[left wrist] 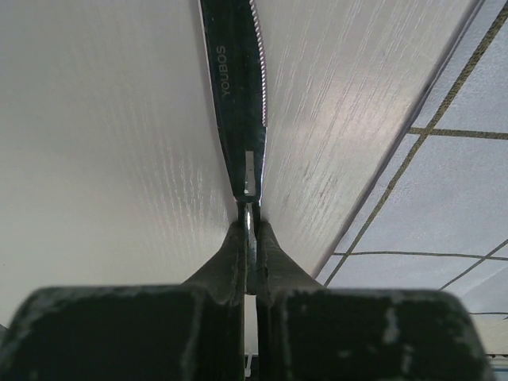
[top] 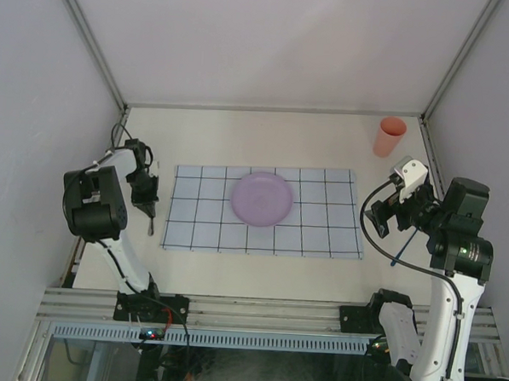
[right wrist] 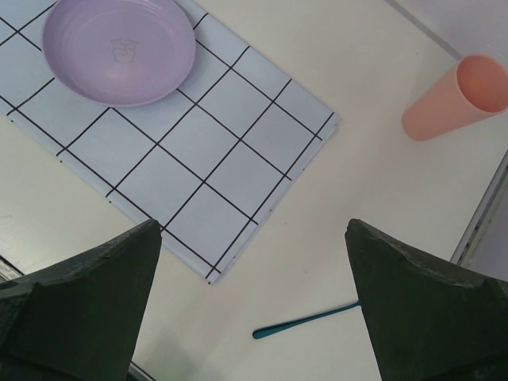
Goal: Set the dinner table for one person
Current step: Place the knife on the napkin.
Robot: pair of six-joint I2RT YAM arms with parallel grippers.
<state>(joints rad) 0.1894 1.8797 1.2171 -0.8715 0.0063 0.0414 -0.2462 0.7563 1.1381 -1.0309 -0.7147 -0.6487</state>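
Looking down from the arms' side, the dinner table point(top: 240, 138) is stretching off-white from rail to rail, filling the whole floor of the rig. Dead centre, a gridded cloth point(top: 321, 220) is lying flat with a lilac plate point(top: 261, 199) sitting on its middle.

Out at nine o'clock from the plate, just off the cloth's edge, the left gripper point(left wrist: 250, 218) is pinching a knife point(left wrist: 236, 87). The fingers point(left wrist: 226, 254) are pressed tight on the handle end, and the serrated blade is running away from the wrist over bare tabletop. Whether the blade is touching the surface, I cannot tell.

Over at three o'clock, past the cloth's other end, the right gripper point(right wrist: 254, 226) is hovering with its jaws spread wide and nothing between them. Below it, between three and four o'clock from the plate, a slim teal utensil point(right wrist: 305, 321) is lying on the table. Away at two o'clock, near the far corner, a salmon cup point(top: 390, 136) is standing upright, well apart from the cloth.
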